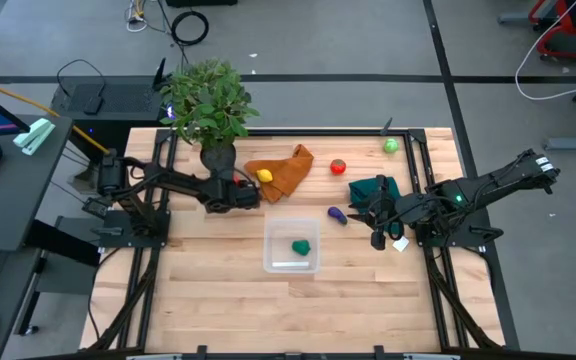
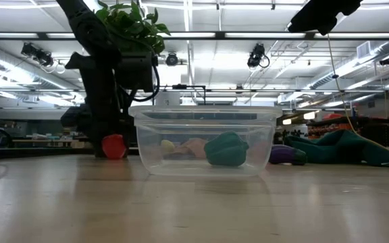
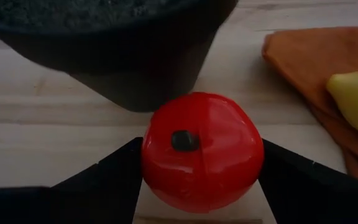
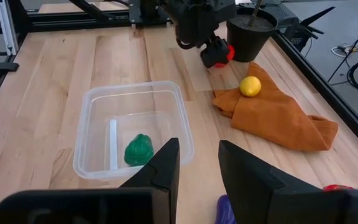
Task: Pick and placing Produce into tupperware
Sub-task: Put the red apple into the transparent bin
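Observation:
A red toy tomato (image 3: pixel 222 168) sits between the fingers of my left gripper (image 1: pixel 245 191), right beside the black plant pot (image 3: pixel 123 56). The clear tupperware (image 1: pixel 290 262) stands mid-table and has one green piece (image 1: pixel 301 246) lying on its floor. A yellow piece (image 1: pixel 264 176) rests on the orange cloth (image 1: pixel 286 170). Another red piece (image 1: pixel 338 167) and a light green one (image 1: pixel 391 146) lie toward the far right. The purple piece (image 1: pixel 338 215) lies on the wood just left of my right gripper (image 1: pixel 380 230), which is nearly closed and touches nothing. My left gripper pinches the red tomato by its two opposite sides (image 3: pixel 157 168), one finger (image 3: pixel 114 174) on each side, the dark stem spot (image 3: pixel 184 140) facing the wrist camera. The fingers come slanting down from the table's left. The tomato is low by the wood (image 2: pixel 113 146); resting or lifted, I cannot tell.
A leafy potted plant (image 1: pixel 208 100) stands at the far left, close behind my left gripper. A dark green cloth (image 1: pixel 373 190) lies under my right arm. Bare wood shows on the near half of the table (image 1: pixel 218 300) around the box.

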You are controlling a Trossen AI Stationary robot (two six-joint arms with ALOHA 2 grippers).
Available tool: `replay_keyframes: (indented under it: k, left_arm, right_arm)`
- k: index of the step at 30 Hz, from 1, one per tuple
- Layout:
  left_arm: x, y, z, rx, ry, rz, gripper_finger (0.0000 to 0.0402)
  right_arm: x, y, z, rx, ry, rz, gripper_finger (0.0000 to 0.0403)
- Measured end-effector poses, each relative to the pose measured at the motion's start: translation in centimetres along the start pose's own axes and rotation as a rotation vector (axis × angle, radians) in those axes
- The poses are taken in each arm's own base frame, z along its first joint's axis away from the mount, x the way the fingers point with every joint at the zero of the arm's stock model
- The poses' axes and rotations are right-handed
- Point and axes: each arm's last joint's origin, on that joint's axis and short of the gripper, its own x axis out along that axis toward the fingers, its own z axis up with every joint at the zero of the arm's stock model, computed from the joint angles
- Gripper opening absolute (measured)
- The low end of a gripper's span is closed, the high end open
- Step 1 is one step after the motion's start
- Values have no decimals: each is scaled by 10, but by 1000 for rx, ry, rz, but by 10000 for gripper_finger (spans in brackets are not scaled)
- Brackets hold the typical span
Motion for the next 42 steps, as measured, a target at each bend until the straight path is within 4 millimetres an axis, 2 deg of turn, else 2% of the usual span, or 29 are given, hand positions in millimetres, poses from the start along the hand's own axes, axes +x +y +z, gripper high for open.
replay_keyframes:
  k: [9,18,25,30,42]
  left_arm:
    - [-11,-2,-7,-13,7,-43,286]
    - [-42,-3,-4,-28,-3,-169,286]
    - [-73,-5,3,-39,-22,-339,282]
    - [-94,-15,6,-39,-46,-511,285]
    - [-159,-47,32,148,-141,-725,285]
  right_arm:
    - [0,0,0,0,0,0,77]
    - [0,0,0,-1,2,-1,77]
    - [0,0,0,-2,2,-1,77]
    - [0,0,0,-5,3,-1,77]
    - [-1,1,-1,-9,4,10,77]
